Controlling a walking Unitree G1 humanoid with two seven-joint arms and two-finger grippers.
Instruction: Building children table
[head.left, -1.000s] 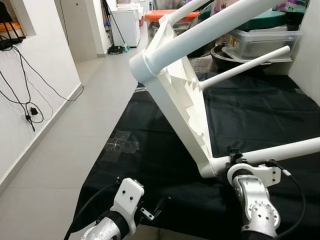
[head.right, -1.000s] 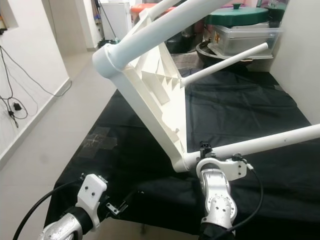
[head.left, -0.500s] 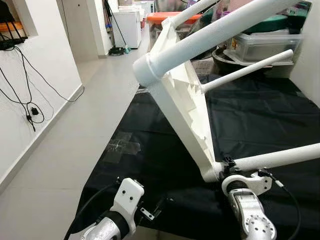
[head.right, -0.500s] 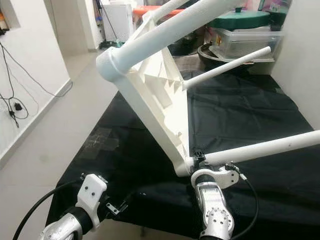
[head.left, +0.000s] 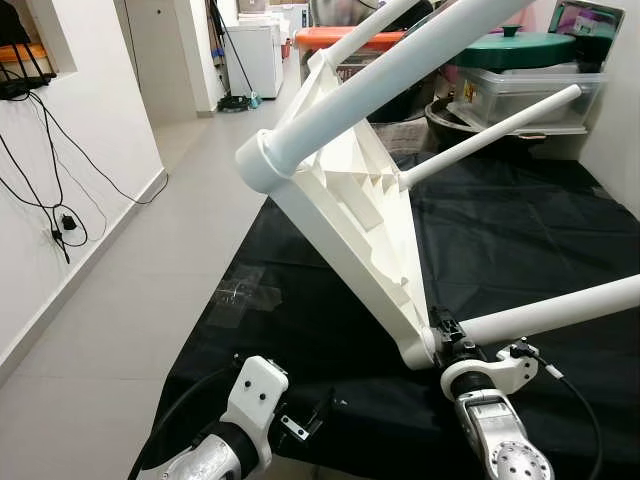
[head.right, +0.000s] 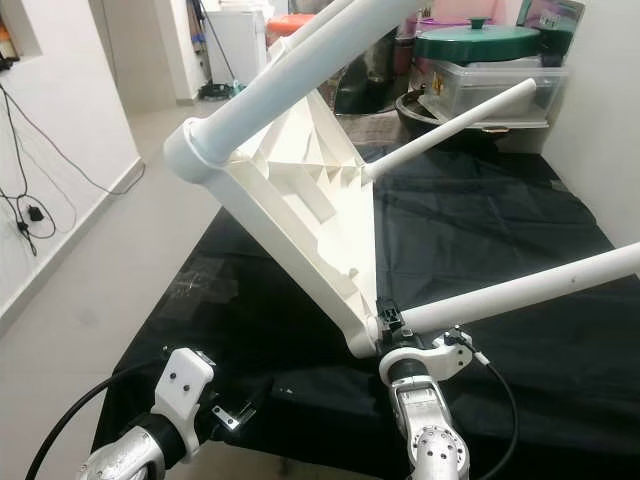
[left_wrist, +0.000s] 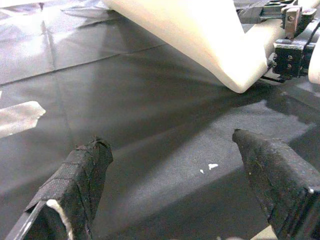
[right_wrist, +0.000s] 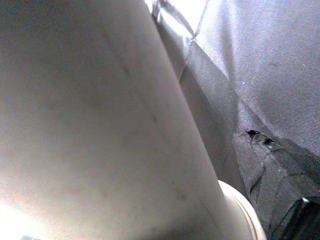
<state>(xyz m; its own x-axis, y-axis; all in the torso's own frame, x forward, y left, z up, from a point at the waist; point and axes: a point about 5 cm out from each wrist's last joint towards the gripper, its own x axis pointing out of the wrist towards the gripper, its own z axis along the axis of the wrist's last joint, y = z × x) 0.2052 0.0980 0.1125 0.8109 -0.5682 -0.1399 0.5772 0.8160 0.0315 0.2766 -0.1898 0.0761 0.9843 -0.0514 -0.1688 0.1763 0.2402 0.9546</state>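
A white plastic children's table (head.left: 355, 205) stands tilted on one corner on the black cloth (head.left: 300, 330), its ribbed underside facing right. Several white legs stick out from it; the nearest leg (head.left: 560, 312) runs off to the right. My right gripper (head.left: 447, 335) is shut on that leg just beside the low corner. In the right wrist view the leg (right_wrist: 100, 130) lies close against the camera. My left gripper (left_wrist: 175, 185) hovers open low over the cloth near its front edge, left of the table's corner (left_wrist: 240, 75), holding nothing.
Clear storage boxes (head.left: 530, 85) and a green-lidded pot (head.left: 520, 48) crowd the back right. A patch of clear tape (head.left: 240, 292) lies on the cloth's left side. Tiled floor (head.left: 150, 290) and a white wall with hanging cables (head.left: 50, 215) lie to the left.
The table has swung: its raised corner dropped lower and to the left, showing more of the ribbed underside. My right gripper, with the leg, shifted slightly left and nearer. The left arm stayed put.
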